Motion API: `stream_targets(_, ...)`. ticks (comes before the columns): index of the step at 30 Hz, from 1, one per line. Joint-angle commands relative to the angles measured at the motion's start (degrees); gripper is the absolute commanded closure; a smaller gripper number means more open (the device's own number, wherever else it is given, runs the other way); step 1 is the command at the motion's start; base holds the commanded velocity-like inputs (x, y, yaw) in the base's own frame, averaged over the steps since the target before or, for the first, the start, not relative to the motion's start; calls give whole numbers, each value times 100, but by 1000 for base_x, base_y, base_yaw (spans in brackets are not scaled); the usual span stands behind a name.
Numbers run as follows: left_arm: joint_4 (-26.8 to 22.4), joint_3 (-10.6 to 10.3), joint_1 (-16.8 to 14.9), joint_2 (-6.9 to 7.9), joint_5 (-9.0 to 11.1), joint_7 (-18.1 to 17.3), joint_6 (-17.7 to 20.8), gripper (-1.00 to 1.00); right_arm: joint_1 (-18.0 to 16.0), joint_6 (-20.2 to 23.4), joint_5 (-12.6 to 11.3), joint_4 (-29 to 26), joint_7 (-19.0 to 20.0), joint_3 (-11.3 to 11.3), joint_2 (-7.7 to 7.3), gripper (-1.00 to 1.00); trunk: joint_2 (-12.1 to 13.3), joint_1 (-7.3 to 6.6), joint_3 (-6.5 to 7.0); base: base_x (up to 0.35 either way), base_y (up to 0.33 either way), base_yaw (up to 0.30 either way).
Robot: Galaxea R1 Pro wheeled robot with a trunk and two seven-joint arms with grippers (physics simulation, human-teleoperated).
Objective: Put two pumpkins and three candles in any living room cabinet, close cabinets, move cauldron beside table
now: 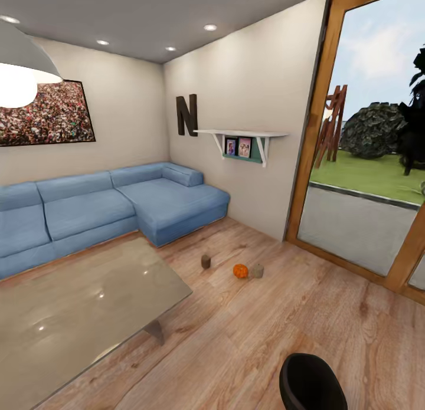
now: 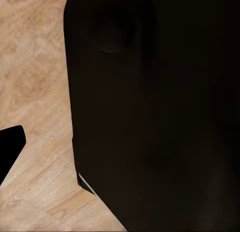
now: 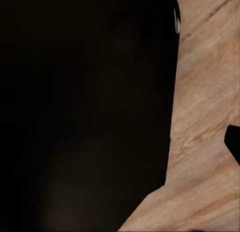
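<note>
Centrally, on the wooden floor, lie three of the task's things: one orange pumpkin, with a tan candle just beside it on the right, and a darker candle a little apart to the left. At near left stands the low bench with its glossy grey-beige top, bare of objects; the pumpkin and candles lie beyond its far right corner, well apart from it. Behind the bench a blue corner sofa runs along the far wall. A white wall shelf holds framed pictures; a wood-framed glass door at right opens onto a lawn. Near right, at the lower edge, shows the black cauldron — its rounded body only partly in frame. Both wrist views show a large dark mass over floorboards; whether either gripper is spread or pressed together cannot be told.
</note>
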Motion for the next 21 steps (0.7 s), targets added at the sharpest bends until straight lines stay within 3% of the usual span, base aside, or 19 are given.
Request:
stream_targets(1,0,0,0,0,0,0,0,-100,0,0,0,0,0,0,0,-100,-3,0,-3,0,0,0)
stream_targets(4,-52,62,9,-84,62,-83,-17,-100,-35,-98,24,-98,18,14,9,-100,-3,0,-3,0,0,0)
stream_targets(10,-37,256,9,-83,255,-63,-191,-100,-202,-130,9,-118,-8,-13,-18,-100,-3,0,-3,0,0,0)
stream_targets(21,-44,613,9,-71,609,-61,-395,-100,-211,-132,9,-123,-3,-11,-21,-100,77,-44,33,0,0,0)
